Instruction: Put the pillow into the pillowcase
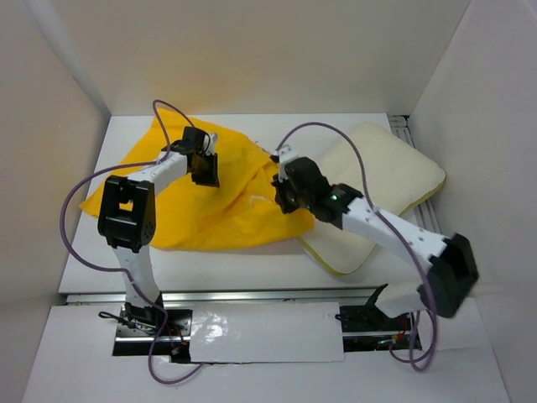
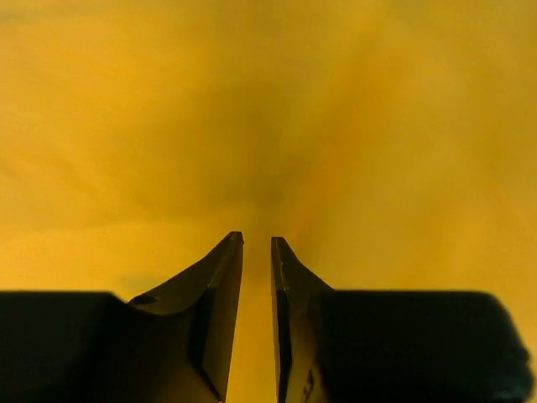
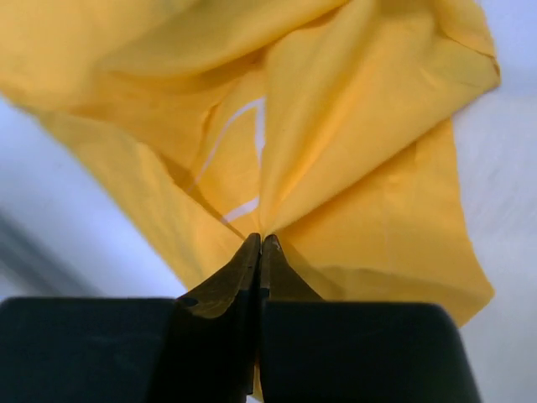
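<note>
Top external view puts the pillowcase (image 1: pixel 210 214) just left of the pillow (image 1: pixel 390 176), nothing inserted yet; the right gripper (image 3: pixel 260 240) clamps a yellow fold and the left gripper (image 2: pixel 257 242), fingers a slit apart, is still closing, so I'd judge mouth-opening underway, next needing the layers pulled apart.

In the left wrist view the pillowcase (image 2: pixel 268 109) is a yellow blur cut off on every side; whether cloth sits in the narrow gap of the left tool (image 2: pixel 257 243) cannot be told. From above, the right arm (image 1: pixel 377 225) covers the near left part of the pillow (image 1: pixel 394 176). In the right wrist view the surface (image 3: pixel 50 210) at left is blurred.
</note>
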Available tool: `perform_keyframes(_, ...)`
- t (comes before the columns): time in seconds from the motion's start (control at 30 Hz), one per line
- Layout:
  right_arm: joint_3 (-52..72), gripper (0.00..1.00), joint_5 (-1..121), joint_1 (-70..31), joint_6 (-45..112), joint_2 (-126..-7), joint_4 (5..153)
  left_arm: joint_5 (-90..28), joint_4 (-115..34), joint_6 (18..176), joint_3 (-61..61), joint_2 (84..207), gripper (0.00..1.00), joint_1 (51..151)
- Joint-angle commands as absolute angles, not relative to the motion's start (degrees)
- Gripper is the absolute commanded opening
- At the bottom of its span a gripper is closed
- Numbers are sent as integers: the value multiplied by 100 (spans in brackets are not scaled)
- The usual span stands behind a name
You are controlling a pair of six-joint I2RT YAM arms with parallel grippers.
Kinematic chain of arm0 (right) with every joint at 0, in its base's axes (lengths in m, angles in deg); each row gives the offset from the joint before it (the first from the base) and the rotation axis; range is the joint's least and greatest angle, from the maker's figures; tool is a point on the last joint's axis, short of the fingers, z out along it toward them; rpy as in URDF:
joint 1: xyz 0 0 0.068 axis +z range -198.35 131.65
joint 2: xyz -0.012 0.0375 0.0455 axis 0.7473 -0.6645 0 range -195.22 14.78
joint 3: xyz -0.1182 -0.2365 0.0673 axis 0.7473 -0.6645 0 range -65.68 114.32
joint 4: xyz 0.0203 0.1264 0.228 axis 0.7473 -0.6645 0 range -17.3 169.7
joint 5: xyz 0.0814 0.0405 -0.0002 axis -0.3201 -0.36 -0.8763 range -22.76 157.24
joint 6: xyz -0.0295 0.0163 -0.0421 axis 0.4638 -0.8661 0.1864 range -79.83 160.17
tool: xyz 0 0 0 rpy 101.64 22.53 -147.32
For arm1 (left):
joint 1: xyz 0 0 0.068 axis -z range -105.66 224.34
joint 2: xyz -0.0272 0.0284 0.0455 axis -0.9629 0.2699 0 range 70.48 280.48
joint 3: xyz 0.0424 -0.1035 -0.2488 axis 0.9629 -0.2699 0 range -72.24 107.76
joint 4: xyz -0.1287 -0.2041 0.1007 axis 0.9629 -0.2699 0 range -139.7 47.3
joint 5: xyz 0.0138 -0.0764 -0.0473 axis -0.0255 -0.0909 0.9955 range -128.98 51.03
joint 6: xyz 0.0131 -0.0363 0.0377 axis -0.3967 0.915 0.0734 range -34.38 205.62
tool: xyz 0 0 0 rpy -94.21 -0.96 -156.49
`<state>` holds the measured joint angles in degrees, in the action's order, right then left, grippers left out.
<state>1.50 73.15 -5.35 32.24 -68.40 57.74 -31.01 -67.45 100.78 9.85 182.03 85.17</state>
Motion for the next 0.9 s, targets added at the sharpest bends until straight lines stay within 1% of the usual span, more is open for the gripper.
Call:
perform_keyframes(0.0,-921,0,6724,75,2586,-5766,5281,-3176,-6678,10074,1056,18482,31,8611)
perform_keyframes(0.03,-1117,9,6785,217,2401,-5468,5202,-3177,-6678,10074,1108,18483,18,8612)
perform_keyframes(0.07,-1415,20,6785,488,2104,-5387,5027,-3177,-6678,10152,1108,18535,11,8612)
perform_keyframes(0.1,-1522,22,6838,613,1944,-5386,4930,-3072,-6678,10153,1108,18614,5,8612)
perform_keyframes(0.13,-1593,22,6838,736,1803,-5386,4842,-3071,-6617,10205,1108,18684,1,8612)
perform_keyframes(0.17,-1594,27,6986,859,1715,-5386,4641,-3071,-6617,10206,1161,18755,0,8612)
perform_keyframes(0.3,-1418,30,7531,1561,1259,-5527,4025,-3273,-6879,10425,1398,19185,0,8612)
perform_keyframes(0.37,-1347,39,7977,2019,1090,-5527,3779,-3326,-6933,10496,1469,19308,0,8559)
perform_keyframes(0.4,-1347,45,8242,2133,1003,-5466,3717,-3326,-6933,10496,1469,19309,0,8559)
perform_keyframes(0.43,-1200,65,8479,2204,845,-5465,3716,-3405,-6933,10574,1469,19309,0,8507)
perform_keyframes(0.47,-1085,72,8717,2205,844,-5405,3655,-3475,-7029,10653,1521,19309,0,8506)
perform_keyframes(0.5,-962,79,9232,2118,713,-5404,3602,-3684,-7099,10767,1600,19309,0,8506)
perform_keyframes(0.53,-708,87,9507,1917,651,-5343,3602,-3765,-7178,10821,1601,19309,4,8445)
perform_keyframes(0.57,-593,89,9710,1758,650,-5342,3602,-3818,-7240,10873,1679,19370,14,8445)
perform_keyframes(0.6,-487,89,9930,1582,650,-5342,3602,-3766,-7354,10987,1749,19370,23,8323)
perform_keyframes(0.67,-345,91,9862,994,904,-5342,3847,-3582,-7355,11049,1750,19370,40,8199)
perform_keyframes(0.7,-267,91,9714,800,992,-5403,4092,-3477,-7355,11050,1750,19275,81,8129)
perform_keyframes(0.73,-266,91,9643,607,1176,-5474,4242,-3397,-7250,11050,1750,19195,100,8128)
perform_keyframes(0.8,-266,91,9546,106,1178,-5561,4497,-3309,-7197,10997,1750,18958,100,8128)
perform_keyframes(0.87,-266,91,9344,-359,1239,-5728,4866,-3195,-7074,10936,2004,18887,100,8128)
